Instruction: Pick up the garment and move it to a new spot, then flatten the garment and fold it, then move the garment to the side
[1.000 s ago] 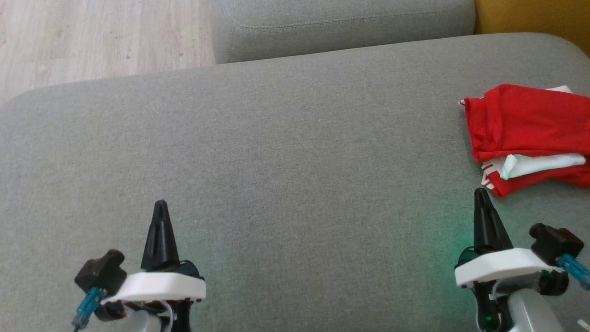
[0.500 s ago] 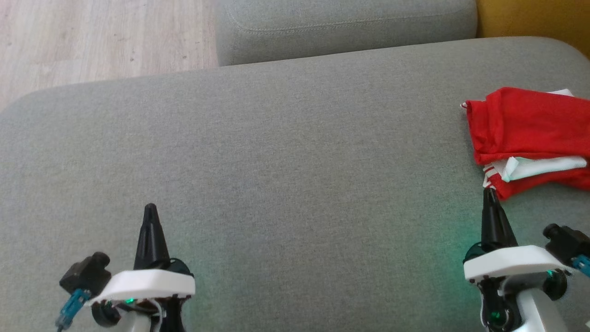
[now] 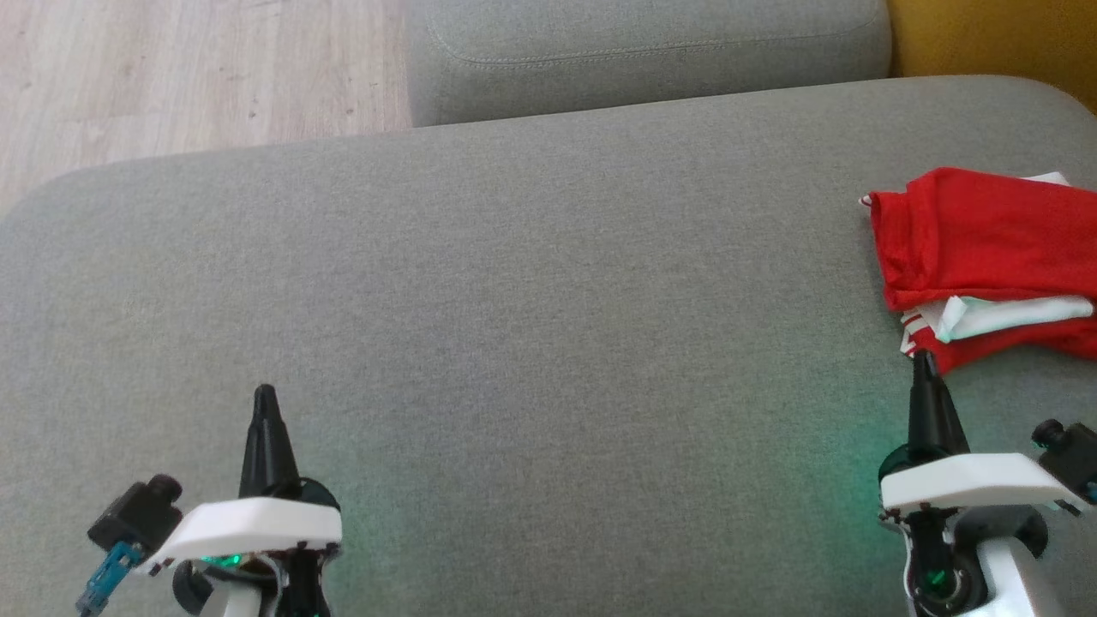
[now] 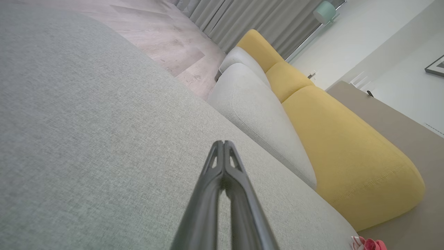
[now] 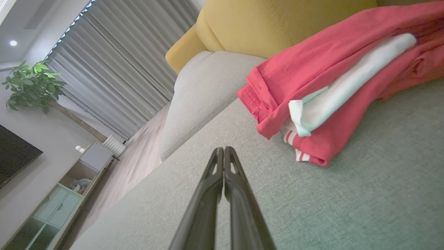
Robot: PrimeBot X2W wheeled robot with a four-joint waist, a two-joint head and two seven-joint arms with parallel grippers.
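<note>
Head view, against the pictures from a second before: the whole scene is seen to have slid slightly down the frame, seat [image 3: 548, 300] edge and garment [image 3: 986, 231] alike, so a camera shift is read, not a move of the cloth. The left gripper [image 3: 264, 394] is found lower and further left in the frame. The right gripper [image 3: 921, 360] is found further right, its tip now just below the garment's lower left corner in the picture. Contact cannot be told from here. Both pairs of jaws are pressed together on nothing.

The garment is seen folded, red with a white layer showing, at the right edge of the frame on the grey seat. It is judged already set aside, with both arms drawn back towards rest and little or nothing of the task left.

Right wrist view: a gap of bare seat is shown between the closed tip [image 5: 223, 149] and the garment [image 5: 312, 69], which settles the doubt over contact. The stacked layers and a striped cuff are also shown.

Left wrist view: only a scrap of red [image 4: 369, 244] is caught at the lower right, well apart from the closed tip [image 4: 223, 144].
</note>
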